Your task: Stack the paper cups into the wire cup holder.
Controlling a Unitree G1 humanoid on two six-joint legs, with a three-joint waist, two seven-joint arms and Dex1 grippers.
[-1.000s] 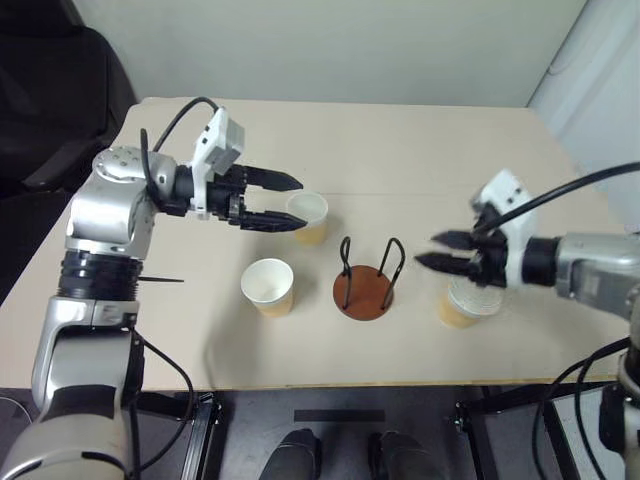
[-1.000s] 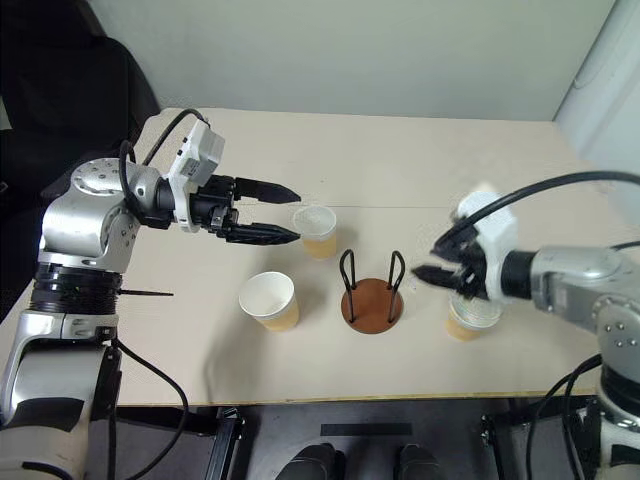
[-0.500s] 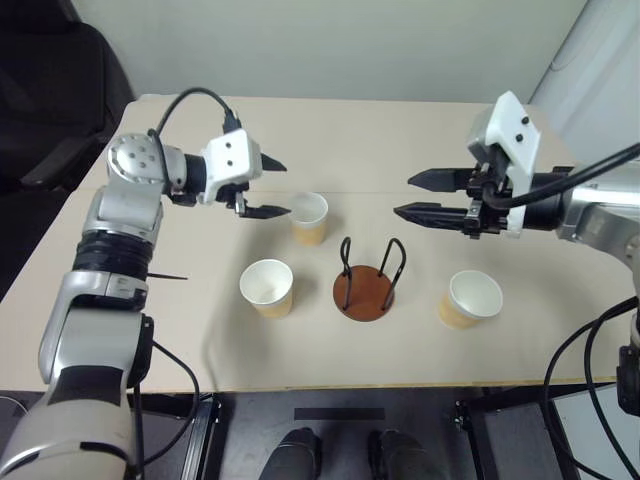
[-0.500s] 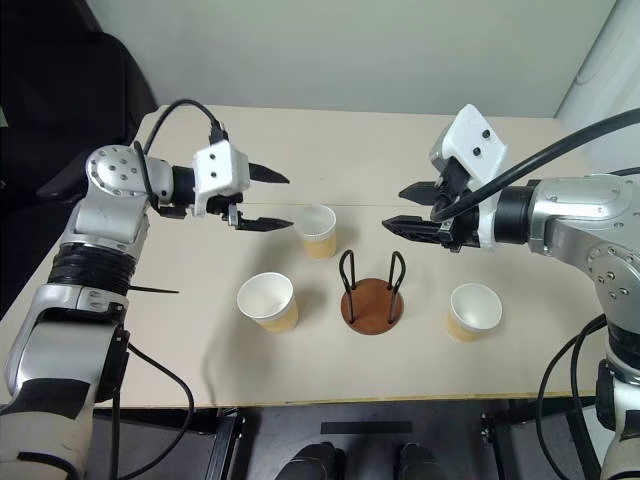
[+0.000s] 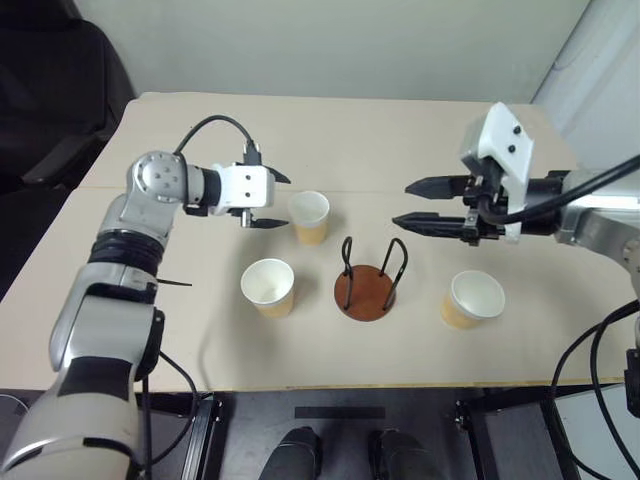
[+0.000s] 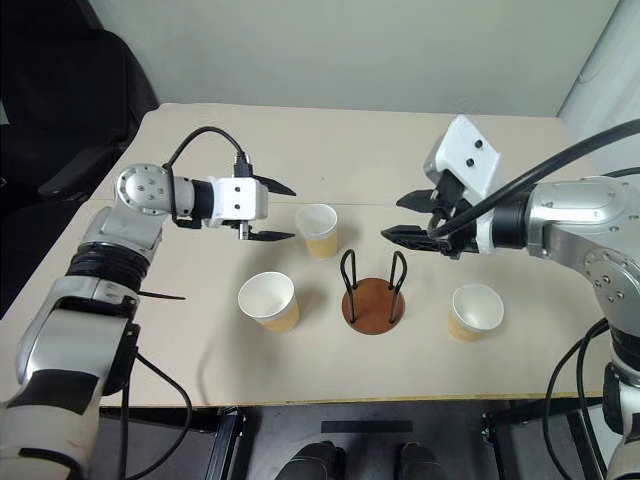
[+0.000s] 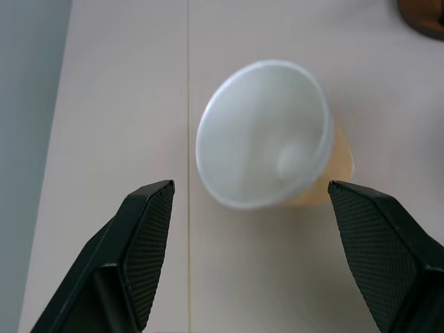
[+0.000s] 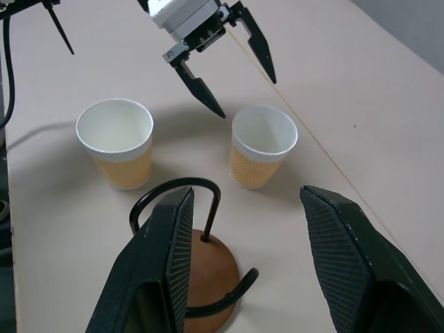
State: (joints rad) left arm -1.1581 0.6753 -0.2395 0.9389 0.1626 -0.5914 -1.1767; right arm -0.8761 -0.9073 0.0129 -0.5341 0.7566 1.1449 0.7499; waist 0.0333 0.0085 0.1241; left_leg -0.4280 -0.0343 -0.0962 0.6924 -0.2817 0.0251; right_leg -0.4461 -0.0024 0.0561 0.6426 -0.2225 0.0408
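Change: left hand (image 5: 272,200) has swung in from a higher, further-back pose and now lines up on the far cup (image 5: 309,217); right hand (image 5: 413,204) has lifted off the right cup (image 5: 473,299) and hangs above the surface (image 5: 420,130).
Left hand: fingers spread wide, holding nothing, tips just short of the far cup's rim, one either side of its line.
Right hand: fingers about half open, empty, raised over the gap between wire cup holder (image 5: 367,281) and right cup.
Cups: three paper cups upright on the surface, none nested; far cup behind the holder, near-left cup (image 5: 268,287) beside it, right cup on its other side.
Holder: empty, upright, between the near-left and right cups; brown disc base, two black wire loops.
Stage: likely reaching for the first cup.
Risk: the cups look light, so a fingertip clipping the rim could tip or push the far cup away; closing hard could crush its wall.
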